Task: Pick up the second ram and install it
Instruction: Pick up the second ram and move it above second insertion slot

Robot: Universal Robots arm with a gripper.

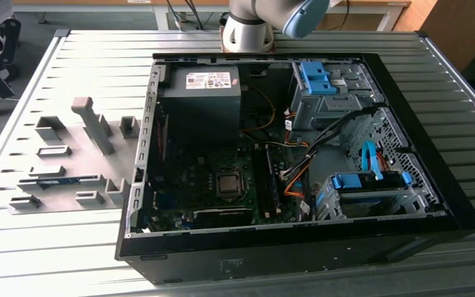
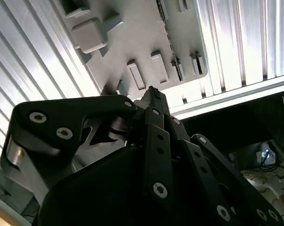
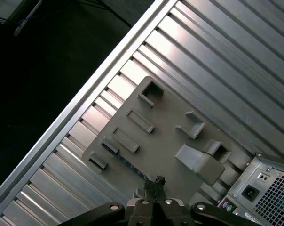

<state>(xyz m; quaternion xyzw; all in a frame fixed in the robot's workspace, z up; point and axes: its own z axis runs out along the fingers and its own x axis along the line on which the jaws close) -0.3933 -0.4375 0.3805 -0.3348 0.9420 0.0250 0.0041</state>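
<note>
The second ram (image 1: 57, 182) is a slim blue-green stick lying in the gray holder plate (image 1: 72, 148), at the exterior view's left of the open computer case (image 1: 303, 241). In both wrist views it shows as a thin dark strip (image 3: 126, 163) (image 2: 173, 52) set among the plate's gray blocks. My gripper (image 3: 155, 182) hangs well above the plate, and its black fingers (image 2: 152, 95) are pressed together with nothing between them. The fingertips point down toward the stick's end of the plate.
The case holds a motherboard with a CPU socket (image 1: 228, 184), memory slots (image 1: 264, 179) beside it, a power supply (image 1: 200, 93), blue drive cages (image 1: 320, 79) and loose cables. The arm's base (image 1: 247, 28) stands behind the case. A tall gray block (image 1: 94, 124) rises from the plate. The ribbed metal table's edge (image 3: 81, 101) runs near the plate.
</note>
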